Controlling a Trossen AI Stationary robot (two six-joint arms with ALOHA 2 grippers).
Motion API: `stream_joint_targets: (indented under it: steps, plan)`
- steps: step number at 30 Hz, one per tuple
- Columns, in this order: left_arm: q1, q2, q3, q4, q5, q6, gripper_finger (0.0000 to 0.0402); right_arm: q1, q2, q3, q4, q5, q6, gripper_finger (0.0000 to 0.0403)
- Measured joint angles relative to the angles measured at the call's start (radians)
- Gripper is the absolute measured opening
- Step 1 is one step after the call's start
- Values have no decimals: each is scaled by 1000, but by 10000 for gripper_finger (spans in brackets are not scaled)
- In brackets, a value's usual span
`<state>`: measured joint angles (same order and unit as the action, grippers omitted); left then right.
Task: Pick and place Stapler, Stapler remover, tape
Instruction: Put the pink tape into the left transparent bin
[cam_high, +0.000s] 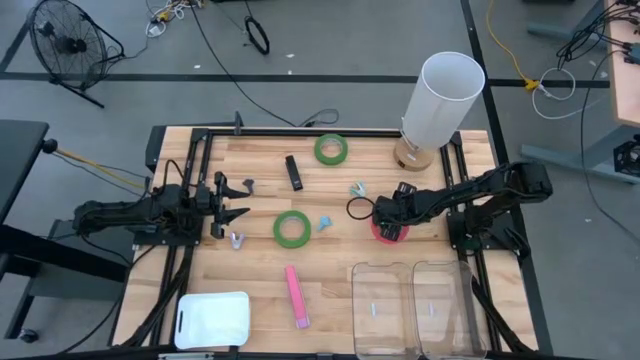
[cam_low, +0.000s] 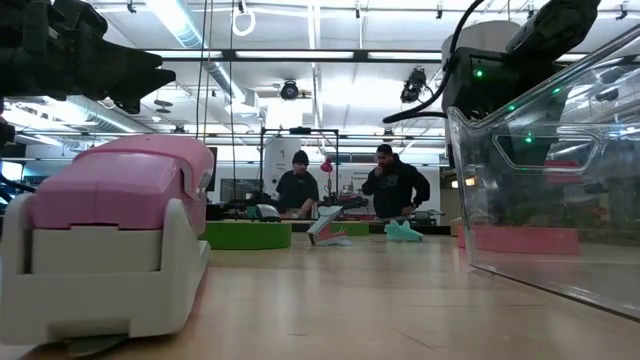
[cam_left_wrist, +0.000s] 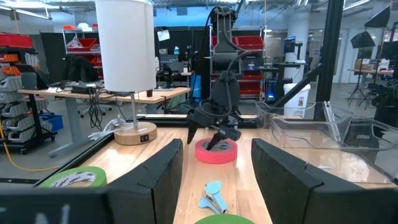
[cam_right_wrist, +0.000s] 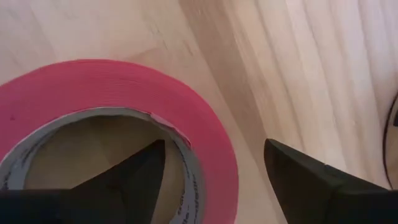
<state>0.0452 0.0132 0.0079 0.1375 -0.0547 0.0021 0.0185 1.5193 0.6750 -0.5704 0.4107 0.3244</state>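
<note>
The right gripper (cam_high: 388, 228), jaws wide, straddled the red-pink tape roll's (cam_high: 384, 233) wall directly beneath it, at the table's three o'clock side

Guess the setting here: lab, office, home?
Likely a robotics lab or workshop: open concrete floor with loose cables, a wooden table framed for two arms, and workbenches, red parts bins and people behind it.
</note>
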Motion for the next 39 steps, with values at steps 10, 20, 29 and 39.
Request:
stream_joint_targets:
  steps: [10, 20, 29, 39]
  plan:
    - [0, 0, 0, 0, 0, 0, 195, -2, 16, 2, 13, -44, 22, 128]
    - [0, 0, 0, 0, 0, 0, 195, -3, 21, 72, -87, -75, -43, 52]
    - [0, 0, 0, 0, 0, -19, 195, 9, 20, 404, -420, -90, -101, 52]
    - [0, 0, 0, 0, 0, -45, 195, 198, 17, 790, -761, -226, 70, 52]
